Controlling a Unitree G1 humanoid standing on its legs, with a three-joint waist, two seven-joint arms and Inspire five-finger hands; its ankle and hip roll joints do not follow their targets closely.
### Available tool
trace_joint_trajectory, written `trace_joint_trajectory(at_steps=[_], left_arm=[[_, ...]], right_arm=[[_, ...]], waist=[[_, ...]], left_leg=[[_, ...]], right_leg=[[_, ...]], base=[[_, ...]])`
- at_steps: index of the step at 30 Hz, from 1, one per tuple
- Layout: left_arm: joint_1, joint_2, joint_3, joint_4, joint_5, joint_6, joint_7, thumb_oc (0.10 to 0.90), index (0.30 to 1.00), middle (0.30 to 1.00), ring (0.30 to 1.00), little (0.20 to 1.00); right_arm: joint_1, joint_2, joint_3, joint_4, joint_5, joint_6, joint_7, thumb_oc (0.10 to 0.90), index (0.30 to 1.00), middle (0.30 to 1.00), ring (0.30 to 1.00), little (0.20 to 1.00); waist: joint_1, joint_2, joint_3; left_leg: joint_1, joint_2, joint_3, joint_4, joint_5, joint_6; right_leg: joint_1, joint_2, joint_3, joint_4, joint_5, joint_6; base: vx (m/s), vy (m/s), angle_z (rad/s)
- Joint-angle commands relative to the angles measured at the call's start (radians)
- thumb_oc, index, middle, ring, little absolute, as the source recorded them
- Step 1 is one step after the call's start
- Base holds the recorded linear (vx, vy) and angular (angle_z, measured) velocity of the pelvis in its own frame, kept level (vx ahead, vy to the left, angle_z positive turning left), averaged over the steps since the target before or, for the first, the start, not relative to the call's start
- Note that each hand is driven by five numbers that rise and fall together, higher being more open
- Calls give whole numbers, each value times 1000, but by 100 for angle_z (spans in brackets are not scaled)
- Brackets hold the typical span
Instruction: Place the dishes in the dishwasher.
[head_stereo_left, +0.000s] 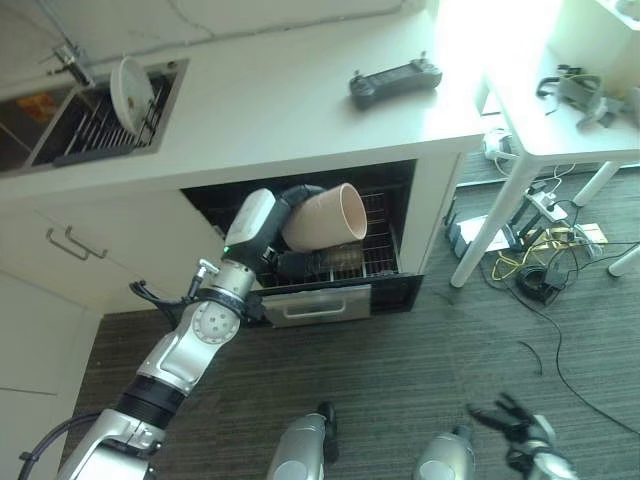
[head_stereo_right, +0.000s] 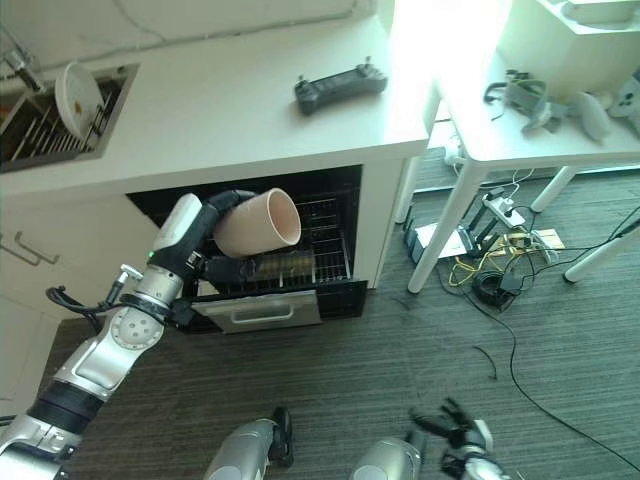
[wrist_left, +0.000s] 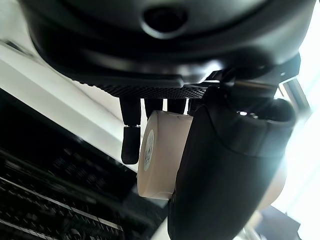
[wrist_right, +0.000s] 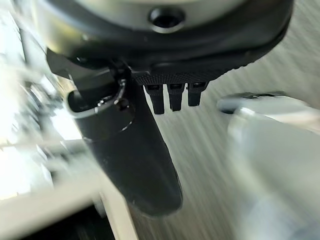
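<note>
The cup (head_stereo_left: 325, 217) lies on its side in the left hand (head_stereo_left: 290, 205), fingers and thumb curled round it, above the dishwasher rack (head_stereo_left: 375, 250). Released tilted, it could roll or jam; the right hand (head_stereo_left: 520, 428) hangs relaxed low by the floor

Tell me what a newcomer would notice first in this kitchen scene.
First, the left robot hand gripping a big beige cup on its side, held just above the pulled-out rack of the open dishwasher under the counter. Next, a white plate standing on edge in the sink rack at the counter's left end, and a dark controller lying near its right end.
</note>
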Motion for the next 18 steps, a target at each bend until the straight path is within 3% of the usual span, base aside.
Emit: trace_joint_trajectory(at_steps=[1, 3, 10, 16, 18], left_arm=[[-84, 37, 57, -141, -23, -45, 51, 400, 300, 300, 300, 300], [-108, 54, 51, -122, -54, -40, 29, 400, 300, 300, 300, 300], [-62, 53, 70, -132, -79, -37, 43, 400, 300, 300, 300, 300], [-52, 25, 67, -160, -86, -17, 54, 400, 300, 300, 300, 300], [-35, 10, 70, -159, -175, -37, 48, 400, 300, 300, 300, 300]], right_arm=[[13, -100, -21, 19, 9, -39, 5, 800, 900, 900, 900, 900], [18, -92, -21, 52, 11, -16, 19, 800, 900, 900, 900, 900], [20, -93, 12, 90, 24, -42, 28, 800, 900, 900, 900, 900], [26, -103, -3, -39, 127, -134, 26, 800, 900, 900, 900, 900], [35, -100, 1, -207, 174, -196, -18, 800, 900, 900, 900, 900]], waist=[[-16, 2, -127], [-26, -2, -127], [-20, 0, -154], [-38, 8, -145], [-47, 9, -137]], left_leg=[[118, -33, -31, -71, -138, 16], [123, -43, -36, -71, -143, 28], [131, 0, -1, -71, -141, -7], [129, 52, 32, -71, -117, -42], [132, 61, 34, -71, -115, -50]], right_leg=[[11, 19, 32, -129, -3, 53], [3, 43, 91, -129, 0, 51], [26, 63, 69, -129, -51, 21], [53, 49, 12, -129, -68, 1], [65, 41, -3, -129, -75, -1]], base=[[45, -92, -9], [91, -160, -10], [128, -164, 11], [89, -37, 15], [106, 22, 16]])
